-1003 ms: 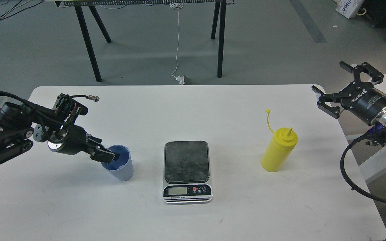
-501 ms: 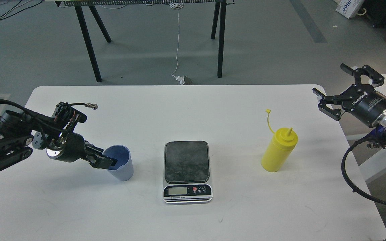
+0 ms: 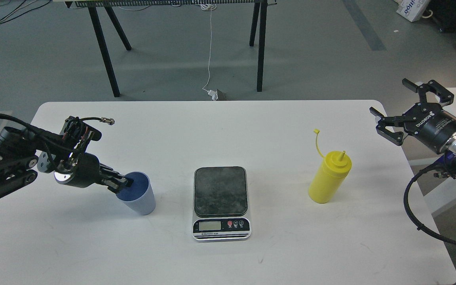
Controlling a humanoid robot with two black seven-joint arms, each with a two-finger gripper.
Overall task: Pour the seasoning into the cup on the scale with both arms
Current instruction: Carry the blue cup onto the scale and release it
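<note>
From the head view, the white table (image 3: 251, 261) carries three things in a rough row. The scale (image 3: 221, 202) sits at the middle, its dark mottled plate bare and its display and round buttons facing the near edge.

Left of the scale, and apart from it, the cup (image 3: 137, 197) is tilted, its mouth leaning toward the left arm and showing a dark blue inside. The left gripper (image 3: 122, 183) reaches in from the left and meets the cup at its rim. One dark finger lies over the near-left lip of the cup, with its tip at the mouth; the second finger cannot be told apart from the first or from the cup wall, so whether the fingers are closed on the rim cannot be told. The cup's base looks to be at or just off the table surface; contact there is unclear.

Right of the scale, well apart from it, the seasoning (image 3: 329, 178) stands on the table, its nozzle bare and the small cap held up on its thin tether to the upper left.

The right gripper (image 3: 400, 109) hangs at the table's far right edge, well away from the seasoning. Its two fingers are spread wide, with nothing between them, pointing toward the upper left.
</note>
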